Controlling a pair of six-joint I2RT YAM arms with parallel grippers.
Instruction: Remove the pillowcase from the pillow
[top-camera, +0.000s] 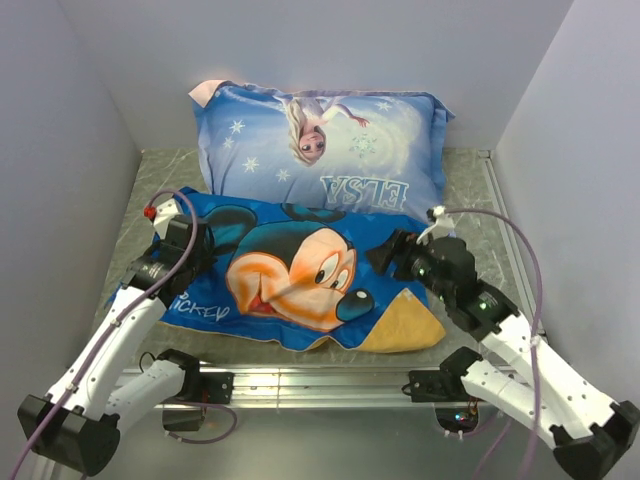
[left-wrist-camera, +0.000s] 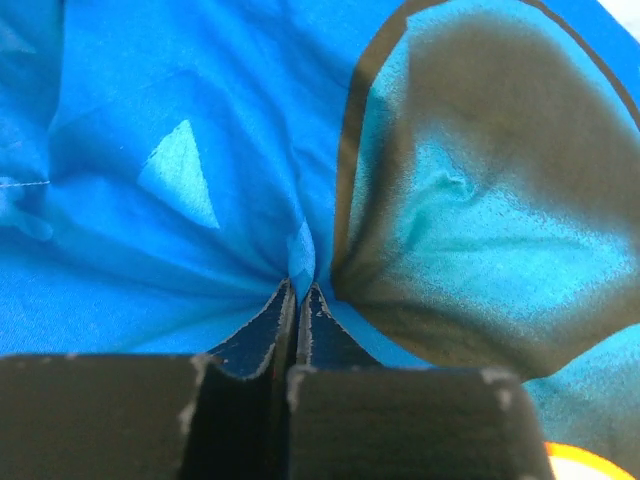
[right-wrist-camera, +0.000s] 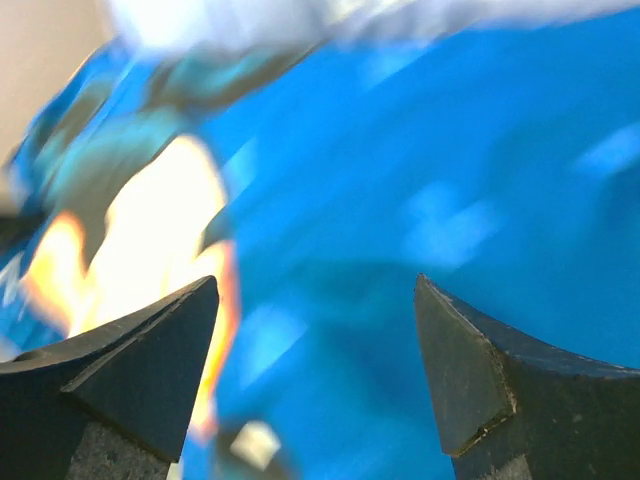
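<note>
The pillowcase (top-camera: 290, 280) lies across the front of the table with its blue Mickey-face side up, and a yellow-orange corner (top-camera: 405, 325) shows at the near right. The pillow itself is visible behind the case in the top view. My left gripper (top-camera: 203, 247) rests on the case's upper left part, over the black ear. In the left wrist view this gripper (left-wrist-camera: 300, 288) is shut on a pinched fold of blue fabric (left-wrist-camera: 200, 150). My right gripper (top-camera: 385, 255) hangs at the case's right edge. Seen from the right wrist, it (right-wrist-camera: 316, 285) stands open just above the blurred blue cloth (right-wrist-camera: 400, 200), holding nothing.
A light blue Elsa-print pillow (top-camera: 320, 150) lies behind the case, touching its far edge. White walls close in on the left, back and right. The grey marbled tabletop (top-camera: 160, 170) shows at the far left corner. A metal rail (top-camera: 320, 385) runs along the near edge.
</note>
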